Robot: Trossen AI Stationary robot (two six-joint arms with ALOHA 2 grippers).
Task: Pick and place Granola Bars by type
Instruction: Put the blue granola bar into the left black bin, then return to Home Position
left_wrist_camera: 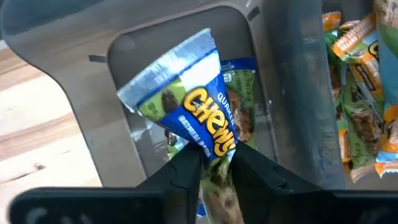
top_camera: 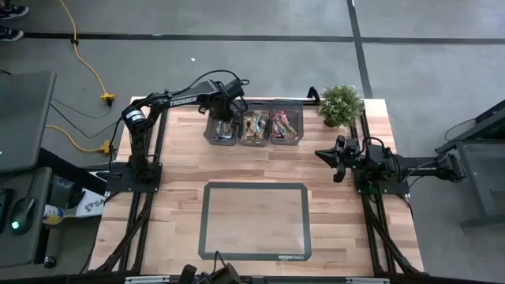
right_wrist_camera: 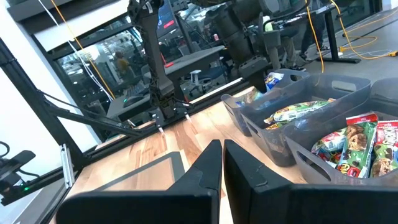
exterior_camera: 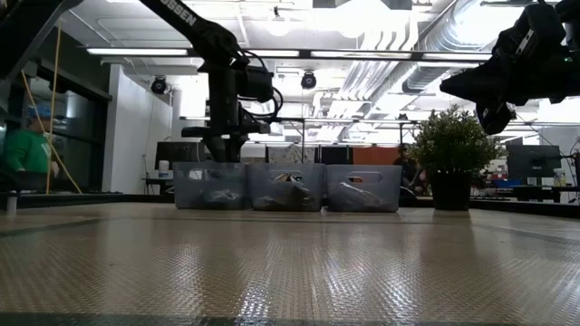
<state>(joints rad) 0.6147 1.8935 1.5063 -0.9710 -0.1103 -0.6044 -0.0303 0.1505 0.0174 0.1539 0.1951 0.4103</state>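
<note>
My left gripper [left_wrist_camera: 214,158] hangs over the left grey bin [top_camera: 222,130] at the table's far edge, shut on a blue-wrapped granola bar [left_wrist_camera: 193,106]. More blue bars [left_wrist_camera: 241,93] lie on that bin's floor. The middle bin [top_camera: 255,128] holds green and orange bars [left_wrist_camera: 360,93], and the right bin [top_camera: 286,126] holds pink and red bars [right_wrist_camera: 360,143]. My right gripper [right_wrist_camera: 222,155] is shut on nothing and hovers above the table's right side [top_camera: 335,158], pointing toward the bins. My left gripper pinches the blue bar between its two fingers [left_wrist_camera: 186,165] near the middle of the wrapper [left_wrist_camera: 214,146]. It comes from above, pointing down into the left bin. The bar sticks out beyond the fingertips, one crimped end [left_wrist_camera: 168,68] tilted up, away from the bin floor; whether the bar touches the floor, I cannot tell.
The three bins stand side by side along the far edge. A potted plant [top_camera: 341,104] stands right of them. A dark-framed mat [top_camera: 255,221] lies on the near middle of the wooden table. A person in green [exterior_camera: 27,149] shows in the room beyond.
</note>
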